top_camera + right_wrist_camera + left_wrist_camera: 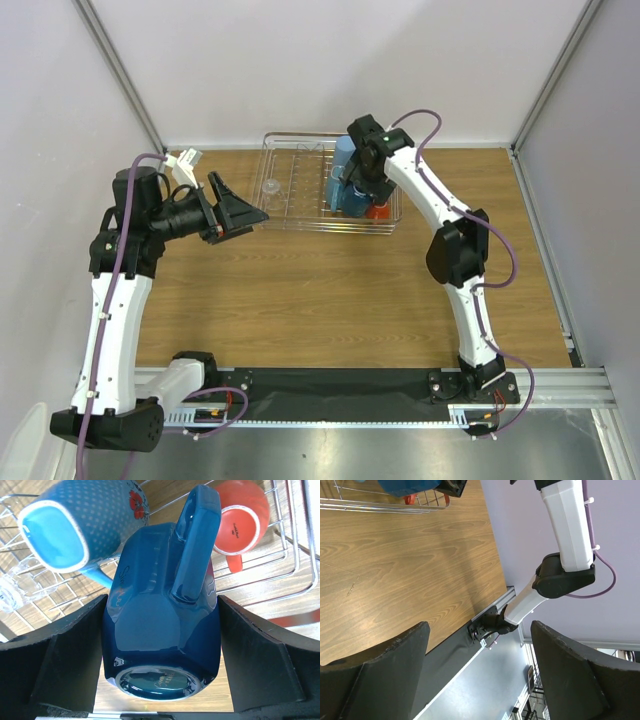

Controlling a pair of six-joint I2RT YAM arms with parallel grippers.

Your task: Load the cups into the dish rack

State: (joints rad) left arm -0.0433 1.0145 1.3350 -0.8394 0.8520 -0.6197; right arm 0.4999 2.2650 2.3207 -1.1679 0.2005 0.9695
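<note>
The dish rack [300, 226] stands at the back of the table. My right gripper [358, 185] reaches down into its right part. It is shut on a dark blue mug [155, 625], bottom toward the camera and handle up, with a finger against each side. Beside the mug in the rack lie a light blue dotted cup [85, 520] and a small orange cup [242, 515]. A clear glass [270, 186] sits in the rack's left part. My left gripper [245, 212] hangs open and empty above the table, left of the rack, pointing right.
White walls with metal posts close in the table at the back and sides. The right arm [567, 535] arches from its base at the near edge up to the rack. Bare wooden tabletop [330, 290] lies between the rack and the arm bases.
</note>
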